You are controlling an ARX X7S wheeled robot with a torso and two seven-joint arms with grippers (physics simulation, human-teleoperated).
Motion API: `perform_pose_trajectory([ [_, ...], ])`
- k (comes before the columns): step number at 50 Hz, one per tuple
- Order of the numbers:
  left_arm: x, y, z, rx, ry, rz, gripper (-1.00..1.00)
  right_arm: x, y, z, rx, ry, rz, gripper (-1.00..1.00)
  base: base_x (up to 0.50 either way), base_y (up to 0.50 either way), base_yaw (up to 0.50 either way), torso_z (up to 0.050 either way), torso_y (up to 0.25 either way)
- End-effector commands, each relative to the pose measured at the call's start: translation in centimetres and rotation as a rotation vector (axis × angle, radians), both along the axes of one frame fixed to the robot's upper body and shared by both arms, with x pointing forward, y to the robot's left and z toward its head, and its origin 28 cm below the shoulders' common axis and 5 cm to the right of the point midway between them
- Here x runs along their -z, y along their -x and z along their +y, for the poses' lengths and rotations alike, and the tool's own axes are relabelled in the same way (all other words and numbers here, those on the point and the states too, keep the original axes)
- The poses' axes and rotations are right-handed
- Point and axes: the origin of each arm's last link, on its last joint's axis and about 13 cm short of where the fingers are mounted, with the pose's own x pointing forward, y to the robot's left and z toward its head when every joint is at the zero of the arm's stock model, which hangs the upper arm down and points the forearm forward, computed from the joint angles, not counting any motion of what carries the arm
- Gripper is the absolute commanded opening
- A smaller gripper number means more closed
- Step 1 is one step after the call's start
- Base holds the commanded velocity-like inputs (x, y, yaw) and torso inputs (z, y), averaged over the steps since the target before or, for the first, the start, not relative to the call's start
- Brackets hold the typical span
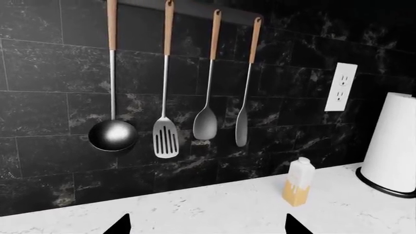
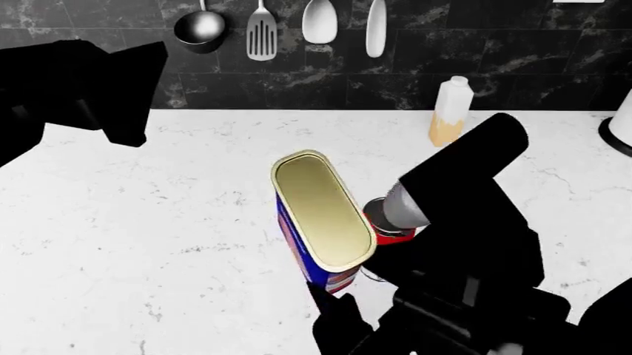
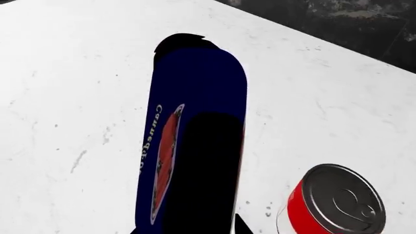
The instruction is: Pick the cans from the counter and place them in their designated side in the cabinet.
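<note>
My right gripper seems clamped on the blue tin, lid sealed; the soup can stands beside. My left gripper hangs open, empty.

Bench: runs out before me to the back wall.
Oblong tin: lifted off the bench, tilted, between the fingers of my right hand.
Round can: on the bench just right of the oblong tin, partly behind my right arm.
Bottle: at the back of the bench, right of centre.
Paper towel roll: right of the bottle.
Utensils: hung on the wall, left of the bottle.
Wall outlet: on the wall above the bottle.
My left hand: raised, at my left.
</note>
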Motion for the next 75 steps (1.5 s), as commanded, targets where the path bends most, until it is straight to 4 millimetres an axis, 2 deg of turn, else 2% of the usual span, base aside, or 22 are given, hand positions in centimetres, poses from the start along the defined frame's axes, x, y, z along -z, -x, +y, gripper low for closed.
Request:
perform_pose_trajectory([
  [1, 0.0, 0.1, -0.1, 0.0, 0.003, -0.002, 1.0, -3.8, 0.2, -0.1, 0.01, -0.077, -0.124, -1.0, 0.0, 0.0, 0.0, 0.0, 0.0],
  [13, -0.3, 0.0, -0.1, 0.0, 0.009, -0.014, 1.0, -7.7, 1.3, -0.5, 0.054, -0.139, -0.196, -1.0, 0.0, 0.0, 0.0, 0.0, 0.0],
  [21, -0.4, -0.1, -0.2, 0.007, 0.011, -0.02, 1.0, -8.8, 2.2, -0.9, 0.08, -0.19, -0.231, -1.0, 0.0, 0.0, 0.0, 0.0, 0.0],
  [41, -0.3, -0.6, -0.3, 0.016, 0.014, -0.018, 1.0, -12.8, 4.0, -2.5, 0.133, -0.198, -0.507, -1.0, 0.0, 0.0, 0.0, 0.0, 0.0],
  [53, -0.2, -0.9, -0.5, 0.023, 0.019, -0.017, 1.0, -14.2, 4.9, -2.8, 0.122, -0.174, -0.629, -1.0, 0.0, 0.0, 0.0, 0.0, 0.0],
  [75, -0.7, -0.7, -0.7, 0.033, 0.03, -0.041, 1.0, -17.0, 6.0, -2.2, 0.051, -0.174, -0.818, -1.0, 0.0, 0.0, 0.0, 0.0, 0.0],
])
